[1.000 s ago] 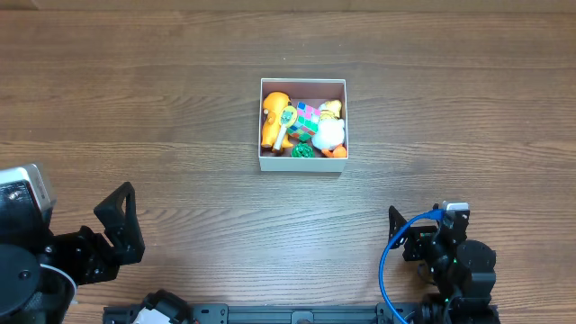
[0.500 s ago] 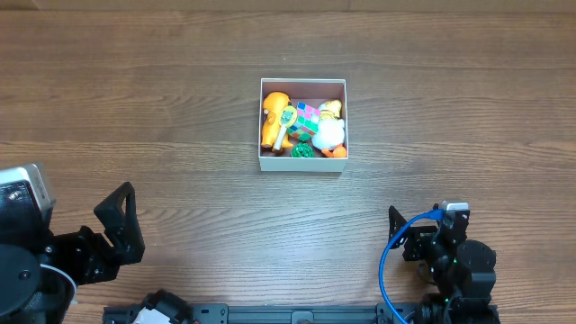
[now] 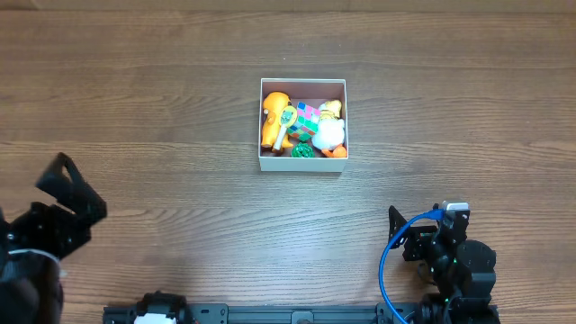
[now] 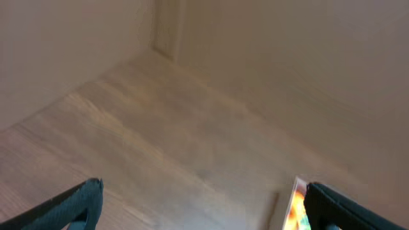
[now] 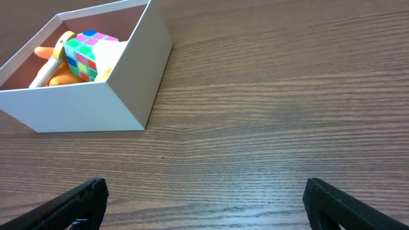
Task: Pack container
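Note:
The container [image 3: 302,163], a white-walled square box with a pink inside, sits at the table's middle. It holds an orange toy [image 3: 272,119], a colourful cube [image 3: 307,120], a white and yellow duck [image 3: 330,132] and a green piece [image 3: 301,151]. It also shows at the top left of the right wrist view [image 5: 137,76] and blurred at the bottom right of the left wrist view [image 4: 295,204]. My left gripper [image 4: 203,203] is open and empty, high over the table's left [image 3: 65,205]. My right gripper [image 5: 204,201] is open and empty, at the front right [image 3: 421,229].
Bare wood table [image 3: 162,99] lies all around the container. A blue cable [image 3: 389,261] loops by the right arm's base. The left wrist view is blurred by motion.
My left arm has swung to the left and back, and its gripper now sits nearer the table's left edge. The right arm and the container have not moved.

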Robot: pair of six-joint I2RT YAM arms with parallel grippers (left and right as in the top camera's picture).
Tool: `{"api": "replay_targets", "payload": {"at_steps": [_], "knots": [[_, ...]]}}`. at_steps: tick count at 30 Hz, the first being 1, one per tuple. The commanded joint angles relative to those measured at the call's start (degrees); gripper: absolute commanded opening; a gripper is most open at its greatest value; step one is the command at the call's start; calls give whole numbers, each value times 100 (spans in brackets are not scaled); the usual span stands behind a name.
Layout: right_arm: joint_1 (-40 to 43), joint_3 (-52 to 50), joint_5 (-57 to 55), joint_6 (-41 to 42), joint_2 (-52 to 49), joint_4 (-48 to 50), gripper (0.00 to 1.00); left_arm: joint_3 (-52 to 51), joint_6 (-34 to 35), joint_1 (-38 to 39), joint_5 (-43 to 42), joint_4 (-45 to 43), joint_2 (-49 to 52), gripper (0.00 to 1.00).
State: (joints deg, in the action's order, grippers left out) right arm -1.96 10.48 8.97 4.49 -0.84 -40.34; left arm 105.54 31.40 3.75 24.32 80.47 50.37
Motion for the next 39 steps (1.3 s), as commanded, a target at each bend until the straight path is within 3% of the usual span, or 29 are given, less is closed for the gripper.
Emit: {"api": "replay_targets", "payload": {"at_steps": [1, 2, 8, 17, 25, 30, 39], "knots": [[-28, -109, 7, 17, 68, 17, 100, -1567, -52, -264, -498, -1056, -780, 100], [-28, -109, 4, 17, 68, 17, 100, -2702, -52, -267, -715, -1926, -1272, 100], [-28, -109, 4, 17, 68, 17, 100, -5460, -48, -273, -1362, -3812, -2444, 100], [-28, -109, 4, 17, 68, 17, 100, -8131, 809, -577, -1626, -4614, -3982, 100], [-28, -109, 4, 17, 68, 17, 100, -9359, 782, -577, -1641, -5077, -4859, 100], [-28, -109, 7, 17, 68, 17, 100, -9763, 278, -577, -1644, -5276, -5021, 100], [-28, -109, 7, 17, 68, 17, 100, -9794, -164, -577, -1604, -5372, -5018, 100]]}}
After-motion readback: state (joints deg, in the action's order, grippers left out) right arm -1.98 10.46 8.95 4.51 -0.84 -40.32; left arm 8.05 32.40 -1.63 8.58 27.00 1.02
